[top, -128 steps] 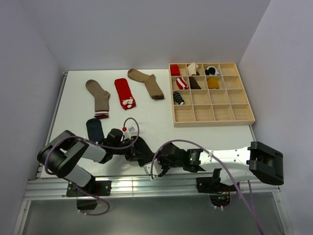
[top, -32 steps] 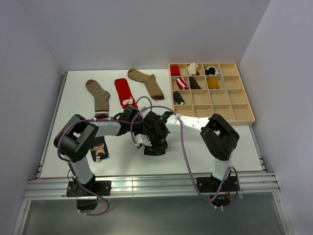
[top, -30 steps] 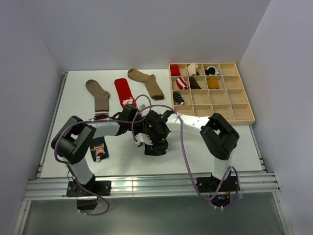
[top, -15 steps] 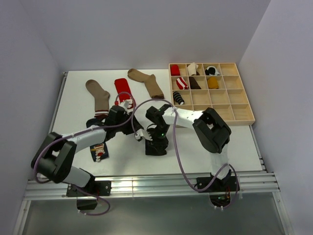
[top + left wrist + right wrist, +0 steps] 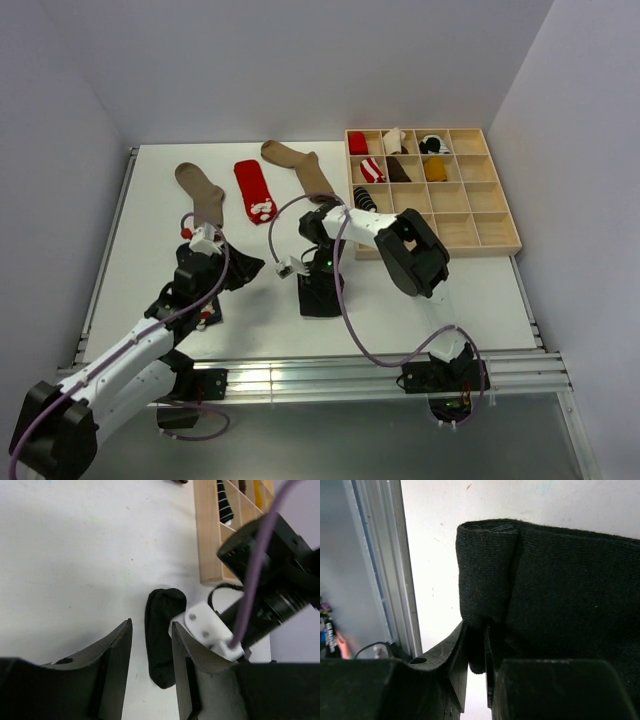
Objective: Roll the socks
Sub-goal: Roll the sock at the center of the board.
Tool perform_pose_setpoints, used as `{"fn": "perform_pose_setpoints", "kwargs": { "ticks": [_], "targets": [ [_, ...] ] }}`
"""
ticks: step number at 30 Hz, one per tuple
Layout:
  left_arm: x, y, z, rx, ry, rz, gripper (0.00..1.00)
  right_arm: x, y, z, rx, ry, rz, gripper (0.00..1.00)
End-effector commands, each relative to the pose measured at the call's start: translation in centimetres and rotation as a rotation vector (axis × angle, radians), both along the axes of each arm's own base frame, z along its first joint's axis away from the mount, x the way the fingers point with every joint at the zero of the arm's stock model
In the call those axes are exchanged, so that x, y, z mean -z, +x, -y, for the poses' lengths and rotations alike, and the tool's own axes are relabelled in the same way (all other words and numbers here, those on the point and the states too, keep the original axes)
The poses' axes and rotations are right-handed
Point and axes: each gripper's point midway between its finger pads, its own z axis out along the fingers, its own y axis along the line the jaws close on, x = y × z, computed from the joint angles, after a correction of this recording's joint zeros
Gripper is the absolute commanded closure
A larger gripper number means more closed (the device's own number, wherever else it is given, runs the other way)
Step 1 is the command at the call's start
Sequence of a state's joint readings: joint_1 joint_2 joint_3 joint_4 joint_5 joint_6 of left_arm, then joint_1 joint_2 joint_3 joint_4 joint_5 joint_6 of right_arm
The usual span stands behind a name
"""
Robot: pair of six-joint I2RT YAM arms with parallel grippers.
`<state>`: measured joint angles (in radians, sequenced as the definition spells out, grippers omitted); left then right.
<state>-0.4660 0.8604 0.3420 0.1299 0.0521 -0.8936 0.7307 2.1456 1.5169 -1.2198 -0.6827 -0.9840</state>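
Note:
A plain black sock lies folded near the table's middle. My right gripper slants down over it. In the right wrist view this gripper is shut on a folded edge of the black sock, with cloth pinched between the fingers. My left gripper is to the sock's left, apart from it. In the left wrist view it is open and empty, and the black sock lies just beyond its fingertips. A navy sock lies partly under the left arm.
Two tan socks and a red sock lie flat at the back of the table. The wooden compartment tray at the right holds several rolled socks in its back cells; its near corner shows in the left wrist view.
My left arm has drawn back to the left, away from the black sock, with its jaws wider. The right gripper has closed on the sock, and its arm has swung round.

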Motion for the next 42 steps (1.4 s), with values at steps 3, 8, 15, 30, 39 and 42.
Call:
{"fn": "perform_pose_setpoints", "kwargs": {
  "ticks": [3, 8, 15, 30, 39, 42],
  "targets": [
    [-2.8, -1.3, 2.2, 0.118, 0.023, 0.217, 0.59, 1.0, 0.5, 1.0, -0.006, -0.092, -0.051, 0.83],
    [-2.1, -4.4, 7.7, 0.32, 0.157, 0.288, 0.59, 1.1, 0.9, 0.7, 0.011, -0.114, -0.096, 0.82],
    [0.4, -6.0, 12.6, 0.514, 0.261, 0.278, 0.56, 1.6, 1.6, 0.4, 0.034, -0.137, -0.107, 0.82],
    [5.3, -6.4, 15.6, 0.7, 0.39, 0.22, 0.5, 1.9, 2.1, 0.8, 0.072, -0.152, -0.138, 0.82],
    [7.1, -7.3, 15.7, 0.727, 0.364, 0.17, 0.5, 2.2, 2.3, 0.8, 0.083, -0.157, -0.144, 0.81],
    [7.7, -7.6, 15.7, 0.737, 0.37, 0.149, 0.5, 2.3, 2.3, 0.8, 0.089, -0.16, -0.145, 0.81]
  ]
}}
